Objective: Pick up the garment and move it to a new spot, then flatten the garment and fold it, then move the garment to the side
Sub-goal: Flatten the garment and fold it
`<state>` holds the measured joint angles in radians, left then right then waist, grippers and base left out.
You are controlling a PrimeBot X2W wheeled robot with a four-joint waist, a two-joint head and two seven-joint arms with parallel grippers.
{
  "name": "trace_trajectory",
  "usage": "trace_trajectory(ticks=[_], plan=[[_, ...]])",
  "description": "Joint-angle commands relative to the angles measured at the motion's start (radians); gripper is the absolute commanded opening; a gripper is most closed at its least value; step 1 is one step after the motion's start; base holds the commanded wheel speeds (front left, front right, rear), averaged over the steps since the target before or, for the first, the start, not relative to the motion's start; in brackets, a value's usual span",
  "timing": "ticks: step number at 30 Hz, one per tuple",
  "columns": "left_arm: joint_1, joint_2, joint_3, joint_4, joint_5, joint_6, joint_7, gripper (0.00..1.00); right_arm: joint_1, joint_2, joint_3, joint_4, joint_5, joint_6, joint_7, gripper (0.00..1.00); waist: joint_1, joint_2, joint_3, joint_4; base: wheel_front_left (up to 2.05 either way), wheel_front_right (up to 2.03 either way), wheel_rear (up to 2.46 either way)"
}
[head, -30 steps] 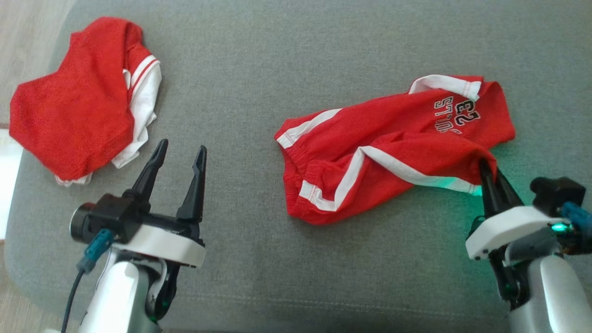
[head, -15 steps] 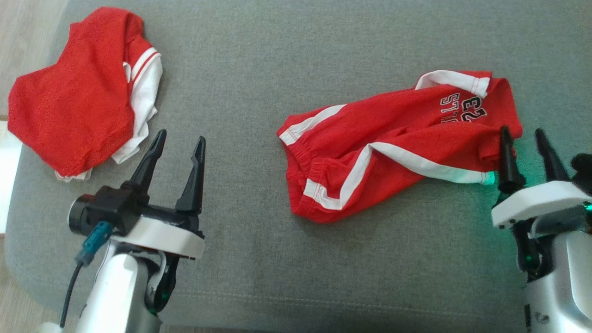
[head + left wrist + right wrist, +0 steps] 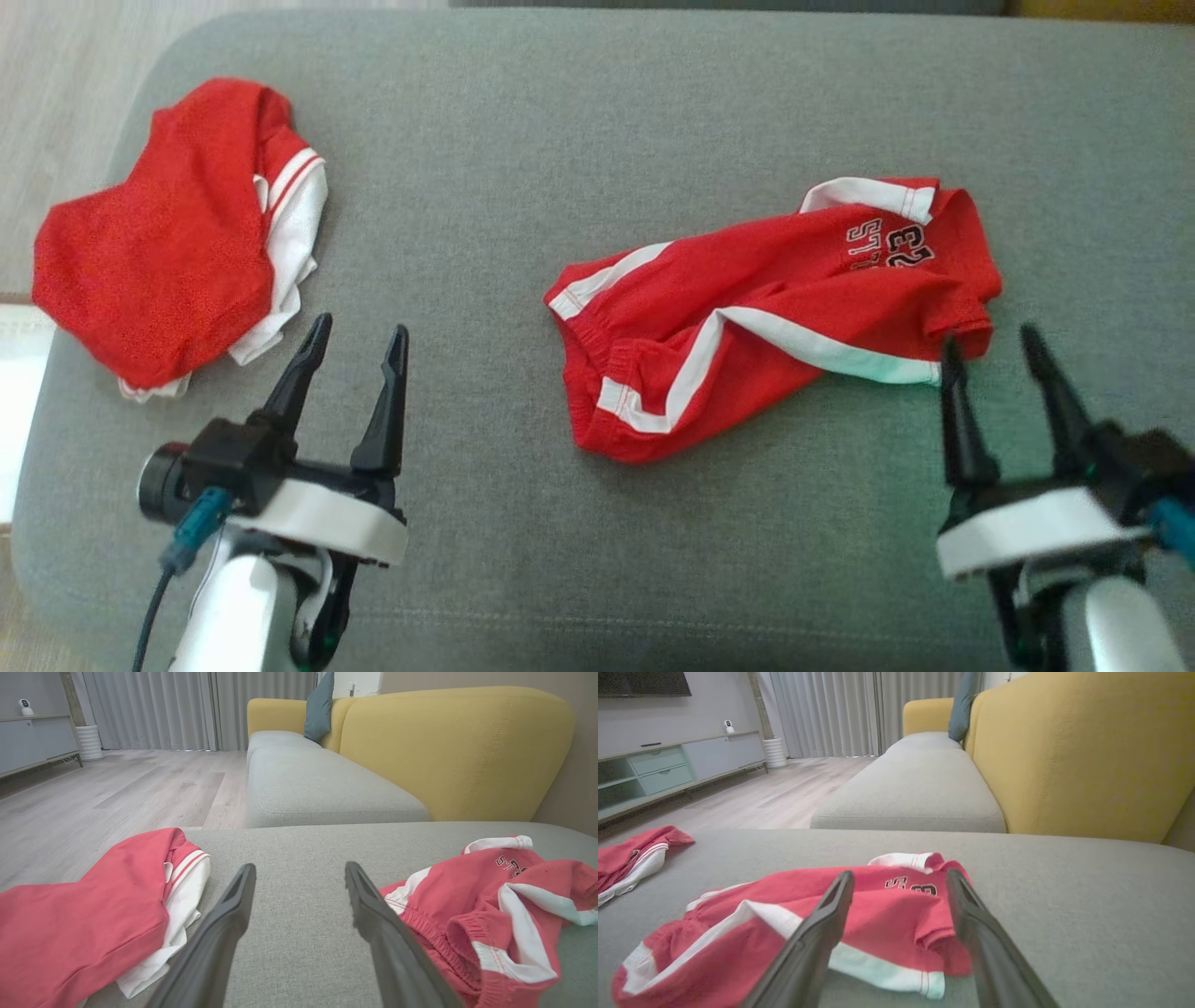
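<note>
While red shorts (image 3: 775,299) are seen crumpled on a grey cushion (image 3: 560,140), left gripper (image 3: 360,323) and right gripper (image 3: 989,336) held wide, empty.

I have open grey cushion (image 3: 485,168) between the two heaps, wide enough for my left gripper (image 3: 362,324) to run straight ahead. The red shorts (image 3: 766,308) lie right at my right gripper (image 3: 990,338) fingertips, blocking that lane. The other red garment (image 3: 159,271) crowds the far left corner. There's bare cushion on the near side of the shorts.
</note>
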<state>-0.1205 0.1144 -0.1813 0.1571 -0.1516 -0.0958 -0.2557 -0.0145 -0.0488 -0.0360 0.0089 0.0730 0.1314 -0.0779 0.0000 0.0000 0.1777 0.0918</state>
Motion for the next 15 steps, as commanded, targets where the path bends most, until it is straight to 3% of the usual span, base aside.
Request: trace_trajectory(ticks=[1,15], plan=[[-0.017,0.016,0.038,-0.030,0.010,0.009,-0.006,1.00,0.014,-0.004,0.040,-0.051,0.016,-0.001,0.010,1.00,0.0000,0.0000,-0.016,-0.008,0.00,0.00,0.00],[0.010,0.028,0.024,-0.034,0.009,0.021,0.000,1.00,0.085,-0.002,0.060,-0.094,0.074,-0.001,0.032,1.00,0.0000,0.0000,-0.039,-0.024,0.00,0.00,0.00]])
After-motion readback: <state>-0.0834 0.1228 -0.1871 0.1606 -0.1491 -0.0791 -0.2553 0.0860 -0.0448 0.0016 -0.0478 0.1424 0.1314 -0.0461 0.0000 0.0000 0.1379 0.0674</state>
